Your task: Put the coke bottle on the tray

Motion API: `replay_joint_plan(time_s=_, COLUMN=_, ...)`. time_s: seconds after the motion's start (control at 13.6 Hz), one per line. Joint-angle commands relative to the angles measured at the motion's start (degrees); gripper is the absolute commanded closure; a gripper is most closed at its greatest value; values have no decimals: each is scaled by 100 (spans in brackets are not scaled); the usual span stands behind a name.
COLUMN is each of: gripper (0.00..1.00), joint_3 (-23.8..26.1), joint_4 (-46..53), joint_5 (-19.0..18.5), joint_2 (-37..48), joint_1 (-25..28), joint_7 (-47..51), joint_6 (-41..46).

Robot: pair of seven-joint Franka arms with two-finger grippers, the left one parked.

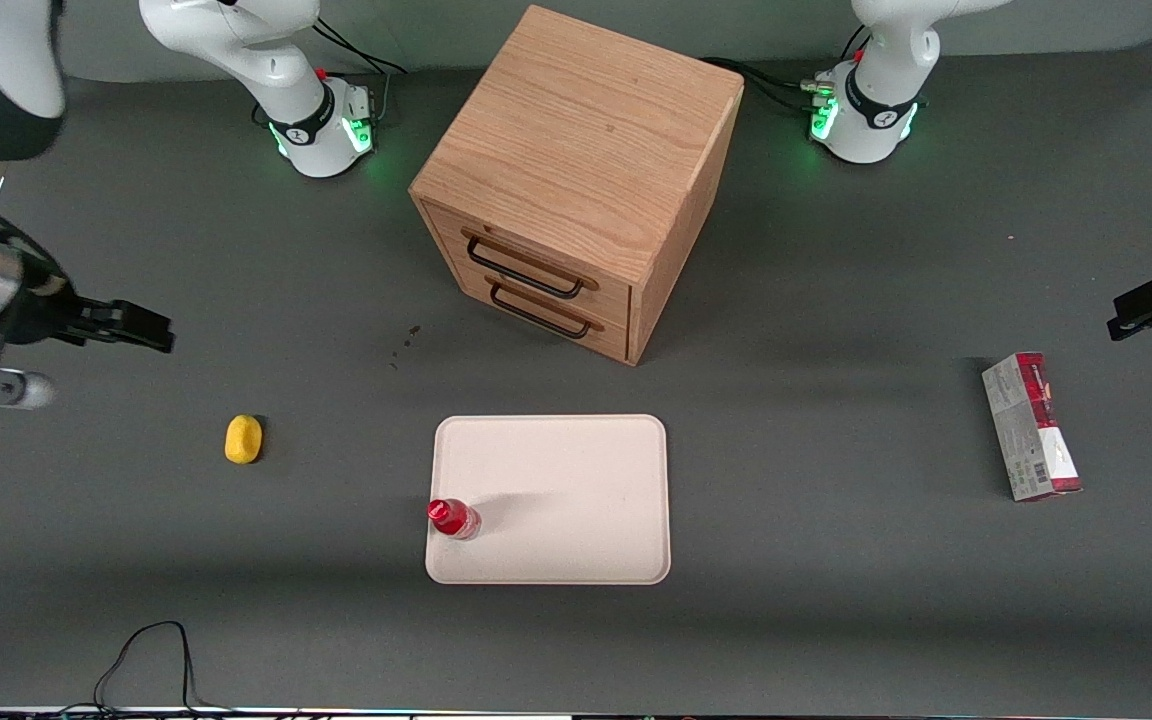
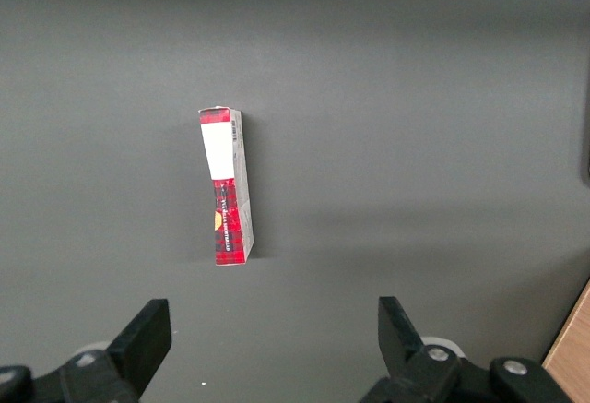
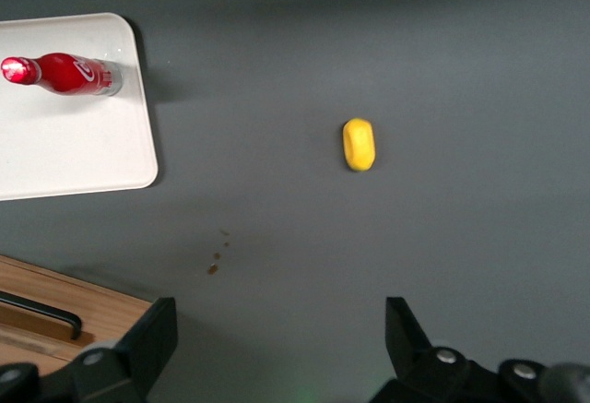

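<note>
The coke bottle (image 1: pixel 454 518) (image 3: pixel 64 73), small and red with a red cap, stands upright on the tray (image 1: pixel 576 480) (image 3: pixel 74 145). It is in the tray's corner nearest the front camera, on the working arm's side. The tray is flat, pale beige and rounded at the corners. My gripper (image 1: pixel 151 335) (image 3: pixel 281 329) hangs well away from both, toward the working arm's end of the table. It is open with nothing between its fingers. It is farther from the front camera than the yellow lump.
A yellow lump (image 1: pixel 244 439) (image 3: pixel 359 144) lies on the table between the gripper and the tray. The wooden drawer cabinet (image 1: pixel 576 170) stands farther from the camera than the tray. A red-and-grey carton (image 1: pixel 1031 425) (image 2: pixel 228 186) lies toward the parked arm's end. A black cable (image 1: pixel 151 650) loops near the front edge.
</note>
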State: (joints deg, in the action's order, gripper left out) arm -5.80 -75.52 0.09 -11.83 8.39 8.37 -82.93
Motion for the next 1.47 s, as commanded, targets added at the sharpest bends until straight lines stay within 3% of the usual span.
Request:
replay_joint_plan(time_s=0.0, gripper=0, joint_3=43, joint_4=-1409, joint_5=88, joint_2=969, joint_1=-196, joint_7=-239, joint_6=-809)
replay_joint_plan(time_s=0.29, gripper=0, joint_3=113, joint_4=-1694, joint_5=88, joint_2=1165, joint_1=-626, joint_7=-697, joint_6=-1014)
replay_joint_plan(time_s=0.51, gripper=0, joint_3=596, joint_4=-1572, joint_5=71, joint_2=1174, joint_1=-1215, joint_7=-872, joint_6=-883)
replay_joint_plan(time_s=1.39, gripper=0, joint_3=509, joint_4=-1492, joint_5=0, joint_2=1148, joint_1=-1059, joint_7=-556, joint_6=-724)
